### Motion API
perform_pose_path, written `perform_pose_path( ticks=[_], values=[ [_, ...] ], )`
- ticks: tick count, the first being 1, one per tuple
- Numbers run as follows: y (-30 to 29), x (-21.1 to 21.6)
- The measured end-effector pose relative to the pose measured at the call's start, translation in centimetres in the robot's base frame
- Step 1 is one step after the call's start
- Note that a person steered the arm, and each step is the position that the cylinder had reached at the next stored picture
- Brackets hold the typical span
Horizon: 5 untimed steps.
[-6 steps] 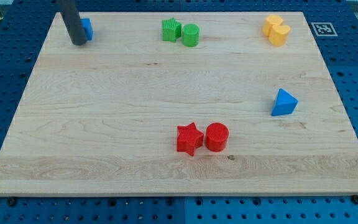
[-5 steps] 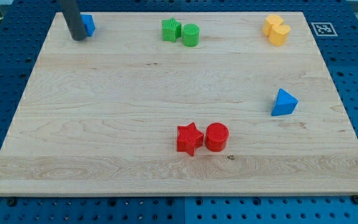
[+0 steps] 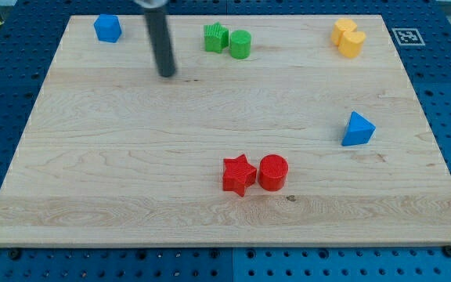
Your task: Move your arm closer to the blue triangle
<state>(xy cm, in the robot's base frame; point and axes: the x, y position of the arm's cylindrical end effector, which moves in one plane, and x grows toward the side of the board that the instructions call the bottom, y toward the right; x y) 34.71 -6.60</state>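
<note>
1. Blue triangle (image 3: 358,130) sits near the board's right edge, about midway between the view's top and bottom, with bare wood all around it.
2. My tip (image 3: 167,74) rests on the board (image 3: 131,172) in the upper left-centre, well apart from the blue triangle, which lies far toward the view's right and somewhat lower.
3. The rod ends plainly in that tip: it carries no jaws, holds nothing and touches no block.
4. A second blue block (image 3: 107,28), possibly a pentagon though its outline is hard to read at this size, stands in the top-left corner, up and to the left of the tip.
5. A green star (image 3: 216,37) and a green cylinder (image 3: 240,44) stand side by side, touching or nearly so, near the top edge, to the right of the tip and slightly above it.
6. Two yellow blocks (image 3: 348,37) press together in the top-right corner; their shapes cannot be told apart.
7. A red star (image 3: 239,174) and a red cylinder (image 3: 273,172) sit just beside each other in the lower middle, well below the tip and to its right.
8. The wooden board lies on a blue perforated table (image 3: 445,47), where a black-and-white marker (image 3: 405,36) shows just beyond the top-right corner.
</note>
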Motion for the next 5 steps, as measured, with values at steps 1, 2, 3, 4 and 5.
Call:
perform_pose_path(
  ticks=[1,2,3,4,5],
  values=[
    [8.9,1.5],
    [18.3,3.9],
    [27.0,6.5],
    [28.0,10.3],
    [28.0,13.5]
  ],
)
